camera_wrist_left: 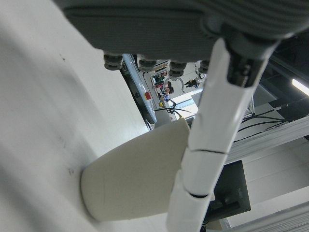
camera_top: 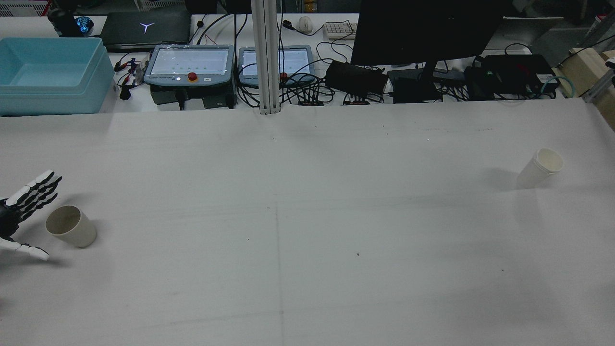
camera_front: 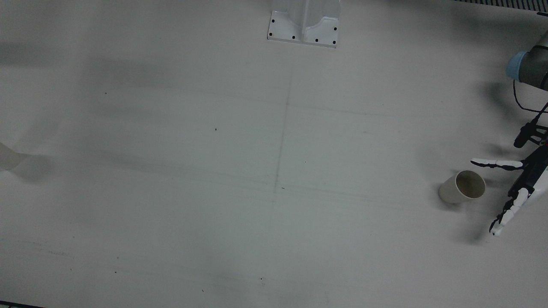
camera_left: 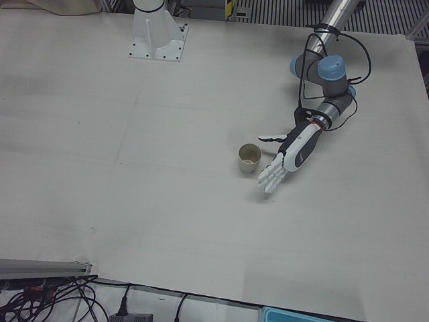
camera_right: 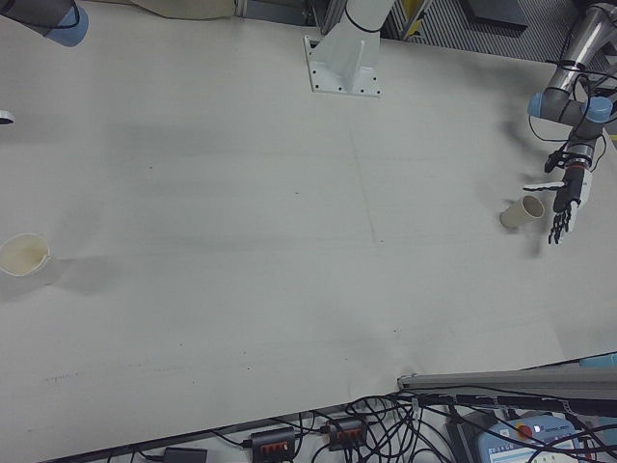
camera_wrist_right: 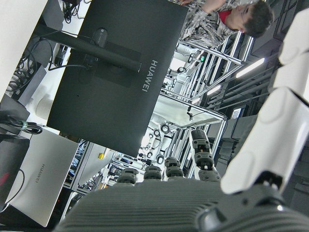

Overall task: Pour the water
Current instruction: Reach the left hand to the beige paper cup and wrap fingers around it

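A beige paper cup point(camera_top: 71, 226) stands upright at the table's left edge in the rear view, also seen as cup point(camera_front: 462, 187), cup point(camera_left: 249, 157) and cup point(camera_right: 522, 211). My left hand point(camera_top: 21, 211) is open just beside it, fingers spread on either side and not touching; the same hand point(camera_front: 516, 188) and hand point(camera_left: 289, 153) shows in two other views. In the left hand view the cup point(camera_wrist_left: 135, 183) lies close behind one finger point(camera_wrist_left: 212, 140). A second white cup point(camera_top: 540, 168) stands far right, cup point(camera_right: 23, 255). My right hand point(camera_wrist_right: 193, 203) faces a monitor, one finger point(camera_wrist_right: 275, 121) straight, holding nothing.
A white post base point(camera_front: 303, 26) is bolted at the table's far middle. Behind the table are a blue bin point(camera_top: 48, 74), teach pendants point(camera_top: 190, 65), cables and a black monitor point(camera_top: 423, 29). A person point(camera_wrist_right: 227, 19) shows past the monitor.
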Available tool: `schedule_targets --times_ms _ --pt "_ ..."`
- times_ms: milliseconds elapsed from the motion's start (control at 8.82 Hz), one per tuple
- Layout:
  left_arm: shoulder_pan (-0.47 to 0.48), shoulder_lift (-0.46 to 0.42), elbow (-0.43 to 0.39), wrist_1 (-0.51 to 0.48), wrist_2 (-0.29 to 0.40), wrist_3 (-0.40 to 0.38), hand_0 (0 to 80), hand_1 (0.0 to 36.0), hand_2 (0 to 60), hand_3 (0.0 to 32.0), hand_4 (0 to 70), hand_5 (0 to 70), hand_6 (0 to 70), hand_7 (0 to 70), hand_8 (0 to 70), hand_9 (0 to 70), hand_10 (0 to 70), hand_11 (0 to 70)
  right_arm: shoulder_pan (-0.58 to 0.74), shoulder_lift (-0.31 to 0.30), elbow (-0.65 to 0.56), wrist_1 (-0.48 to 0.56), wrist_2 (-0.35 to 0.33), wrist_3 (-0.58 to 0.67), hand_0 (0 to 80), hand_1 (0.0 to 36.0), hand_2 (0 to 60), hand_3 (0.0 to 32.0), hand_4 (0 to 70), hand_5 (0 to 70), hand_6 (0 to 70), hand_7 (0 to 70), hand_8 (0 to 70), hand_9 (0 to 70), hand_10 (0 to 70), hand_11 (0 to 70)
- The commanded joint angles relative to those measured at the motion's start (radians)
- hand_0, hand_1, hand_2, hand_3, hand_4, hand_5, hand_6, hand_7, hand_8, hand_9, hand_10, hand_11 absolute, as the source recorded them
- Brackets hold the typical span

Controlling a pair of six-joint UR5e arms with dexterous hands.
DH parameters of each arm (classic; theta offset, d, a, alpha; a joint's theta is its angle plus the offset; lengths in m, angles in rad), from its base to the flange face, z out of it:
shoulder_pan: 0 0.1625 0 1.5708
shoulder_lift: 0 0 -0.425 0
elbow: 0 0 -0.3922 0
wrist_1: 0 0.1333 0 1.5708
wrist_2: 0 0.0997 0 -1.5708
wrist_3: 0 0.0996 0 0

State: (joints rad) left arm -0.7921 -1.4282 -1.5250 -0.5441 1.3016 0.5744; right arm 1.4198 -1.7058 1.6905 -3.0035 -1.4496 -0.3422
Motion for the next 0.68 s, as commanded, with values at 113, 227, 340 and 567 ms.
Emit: schedule_targets --times_ms 113,227,340,567 --pt "0.008 -0.028 0.003 0.032 -0.001 0.007 80.0 36.0 0.0 0.0 5.7 3.5 0.0 8.8 2.6 0.3 0.0 3.3 0.001 -0.002 -0.003 0.0 0.001 -0.001 46.1 11.9 11.0 0.0 16.2 13.3 3.3 9.2 2.5 2.2 2.8 4.9" --pt "0.008 -0.035 0.003 0.044 -0.001 0.007 80.0 36.0 0.0 0.0 6.5 1.4 0.0 8.1 2.6 0.2 0.0 3.9 0.001 -0.003 -0.003 0.0 0.0 0.0 46.0 11.9 10.6 0.0 15.9 13.1 2.9 8.8 2.3 2.0 2.6 4.7" --pt "0.008 -0.038 0.003 0.046 -0.001 0.007 80.0 36.0 0.0 0.0 5.9 1.3 0.0 7.8 2.0 0.1 0.1 4.9 0.001 -0.003 -0.003 0.0 0.0 0.0 46.1 11.9 10.6 0.0 15.7 13.1 2.9 8.7 2.2 2.0 2.5 4.5" --pt "0.008 -0.037 0.003 0.047 0.001 0.007 80.0 36.0 0.0 0.0 5.5 1.5 0.0 7.8 1.9 0.1 0.0 4.9 0.001 -0.005 -0.003 0.0 0.0 -0.001 46.1 12.0 10.7 0.0 15.7 13.0 2.8 8.7 2.3 2.0 2.5 4.5"
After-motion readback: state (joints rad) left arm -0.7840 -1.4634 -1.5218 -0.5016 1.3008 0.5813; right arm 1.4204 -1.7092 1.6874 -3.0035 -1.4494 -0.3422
